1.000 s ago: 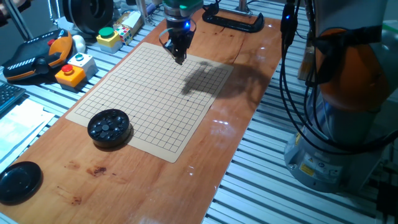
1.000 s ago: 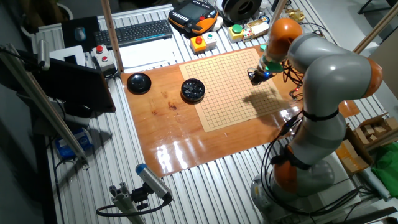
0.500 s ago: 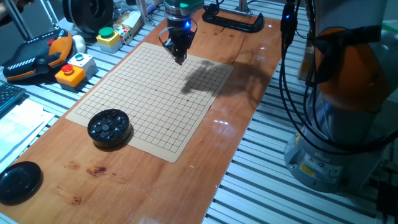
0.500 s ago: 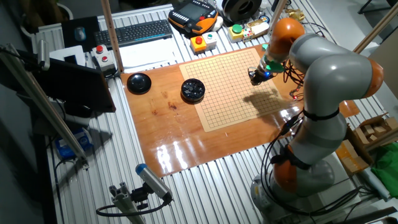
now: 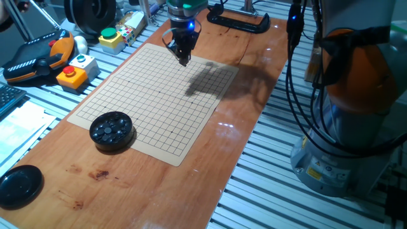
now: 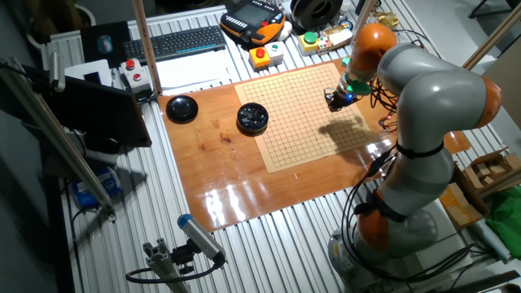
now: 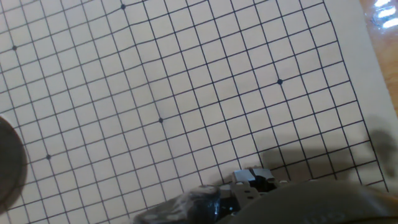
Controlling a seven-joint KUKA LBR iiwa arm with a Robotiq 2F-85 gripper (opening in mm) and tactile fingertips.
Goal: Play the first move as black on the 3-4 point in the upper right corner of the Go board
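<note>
Stone itself: no loose black disc shows on the grid in any view; whether one sits between the tool's fingers is too small and too blurred to tell. Go board (image 5: 156, 95) lies flat on the wooden tabletop (image 5: 210, 172), pale tan with thin dark lines and small star dots. Hand view shows bare crossings and the board's edge with wood beyond it.

Tool (image 5: 183, 59) hangs point-down over the board's far corner region, blue light lit on the wrist. Fingertips appear drawn close together, but whether they pinch anything cannot be told. In the other fixed view the tool (image 6: 335, 101) sits over the board's right part, its shadow on the grid nearby.

Containers: round black bowl (image 5: 112, 130) rests at the board's near left edge, overlapping it, with dark stones inside. Flat black lid (image 5: 19, 185) lies apart, near the tabletop's left end.

Against half a second ago: tool at the same height above the board; bowl, lid, board unmoved.
</note>
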